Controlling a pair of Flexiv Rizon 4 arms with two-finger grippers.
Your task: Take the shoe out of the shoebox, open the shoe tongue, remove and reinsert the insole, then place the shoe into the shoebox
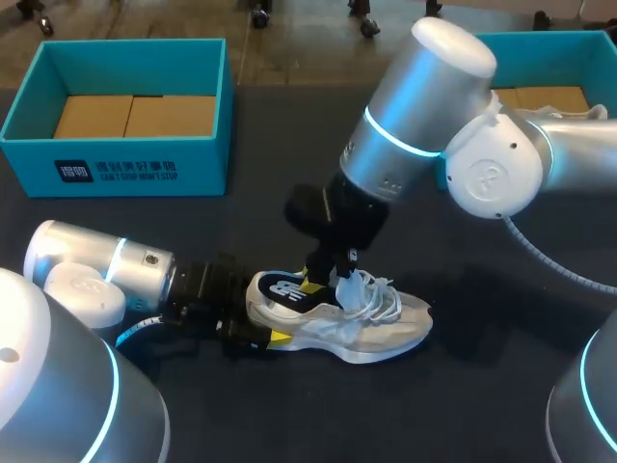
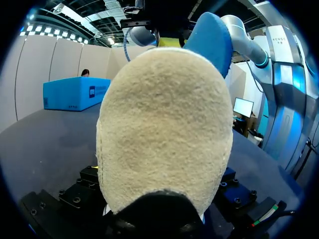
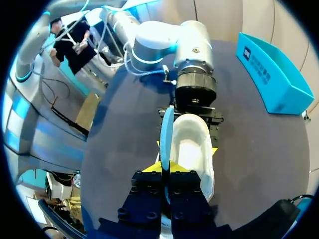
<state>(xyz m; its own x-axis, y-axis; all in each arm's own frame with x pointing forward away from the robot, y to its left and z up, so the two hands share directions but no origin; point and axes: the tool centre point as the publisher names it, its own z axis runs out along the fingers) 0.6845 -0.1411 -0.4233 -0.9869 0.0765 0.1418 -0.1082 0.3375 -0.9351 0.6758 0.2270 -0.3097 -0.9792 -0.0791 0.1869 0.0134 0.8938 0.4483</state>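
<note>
Shoe (image 1: 386, 333) sits clamped at the heel in the left gripper (image 1: 289, 311); right gripper (image 3: 167, 168) pinches the insole (image 3: 166, 130): guide it slowly, straight.

There are two white sneakers (image 1: 371, 328) and one blue insole (image 3: 166, 130). There are two teal shoeboxes, the left shoebox (image 1: 125, 166) and the right shoebox (image 1: 545, 40). There are two robot arms, each with one claw: the left claw (image 3: 186, 148) and the right claw (image 3: 167, 168). One dark tabletop (image 1: 482, 395) carries everything.
</note>
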